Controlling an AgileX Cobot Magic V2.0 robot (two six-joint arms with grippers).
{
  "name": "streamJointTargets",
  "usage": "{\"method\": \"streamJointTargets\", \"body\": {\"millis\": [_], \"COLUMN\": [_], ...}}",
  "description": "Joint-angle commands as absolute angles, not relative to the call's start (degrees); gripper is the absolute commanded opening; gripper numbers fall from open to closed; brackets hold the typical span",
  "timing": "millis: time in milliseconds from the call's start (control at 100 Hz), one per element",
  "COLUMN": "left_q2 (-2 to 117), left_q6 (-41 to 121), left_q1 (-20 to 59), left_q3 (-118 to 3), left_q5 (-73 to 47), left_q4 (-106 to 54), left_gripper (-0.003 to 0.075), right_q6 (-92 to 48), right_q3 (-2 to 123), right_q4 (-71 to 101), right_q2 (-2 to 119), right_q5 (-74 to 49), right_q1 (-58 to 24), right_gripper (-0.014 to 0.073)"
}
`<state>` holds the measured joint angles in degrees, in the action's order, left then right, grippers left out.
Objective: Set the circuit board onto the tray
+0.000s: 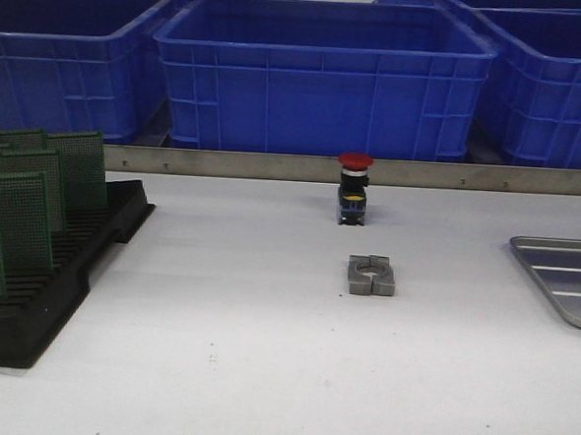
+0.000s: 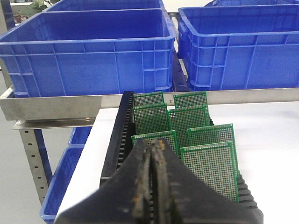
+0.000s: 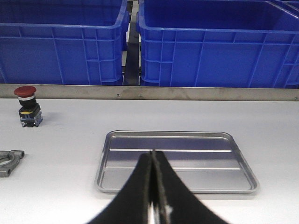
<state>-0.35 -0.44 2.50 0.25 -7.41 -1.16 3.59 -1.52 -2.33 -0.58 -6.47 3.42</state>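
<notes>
Standing upright in the slots of a black slotted rack [image 1: 45, 281] at the left side of the white table [image 1: 261, 373], several green circuit boards [image 1: 24, 221] are seen in the front view, none of them held. The same boards [image 2: 210, 163] are shown by the left wrist camera in paired rows, the nearest ones just beyond the left gripper [image 2: 153, 186], whose dark fingers are pressed together with nothing between them. The rack [image 2: 122, 126] is seen there running lengthwise away from the gripper toward the table's far edge.

At the right edge of the front view, a grey metal tray [image 1: 563, 279] is partly cut off by the frame; pale ribs are seen across its floor. In the right wrist view the whole tray [image 3: 176, 161] is laid flat on the table with its raised rim and rounded corners visible and its floor bare. The right gripper [image 3: 153, 196] is seen above the tray's near rim, its fingers closed against each other and gripping nothing.

Near the middle of the table a red-capped push button [image 1: 353, 189] is stood upright, and a grey metal clamp block [image 1: 371, 276] is laid just in front of it, apart from it. Both are well apart from the rack and the tray. Large blue plastic crates [image 1: 324, 77] are lined up behind a metal rail [image 1: 225, 162] at the back of the table.
</notes>
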Motion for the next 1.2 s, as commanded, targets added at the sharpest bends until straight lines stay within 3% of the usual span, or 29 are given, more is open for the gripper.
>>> {"method": "streamJointTargets", "body": {"millis": [0,480,740,920,1190], "left_q2": [-2.0,-2.0,-0.6,7.8,26.8], "left_q6": [-1.1,-1.1,-1.1,-1.1,-1.1], "left_q1": [2.4,2.4,2.4,2.4,2.4], "left_q3": [1.3,-0.8,-12.7,-23.7,-37.2], "left_q5": [-2.5,1.5,-8.3,-23.5,-31.4], "left_q4": [-1.2,-1.4,-1.7,-2.7,-2.8], "left_gripper": [-0.002,-0.002,-0.002,-0.002,-0.0015], "right_q6": [3.4,3.4,3.4,3.4,3.4], "right_q3": [-1.5,-1.5,-1.5,-1.5,-1.5], "right_q4": [-3.1,-3.1,-3.1,-3.1,-3.1], "right_q2": [-1.8,-1.8,-1.8,-1.8,-1.8], "right_q5": [-1.7,-1.7,-1.7,-1.8,-1.8], "right_q1": [3.7,3.7,3.7,3.7,3.7], "right_gripper": [-0.006,-0.006,-0.006,-0.006,-0.006]}}
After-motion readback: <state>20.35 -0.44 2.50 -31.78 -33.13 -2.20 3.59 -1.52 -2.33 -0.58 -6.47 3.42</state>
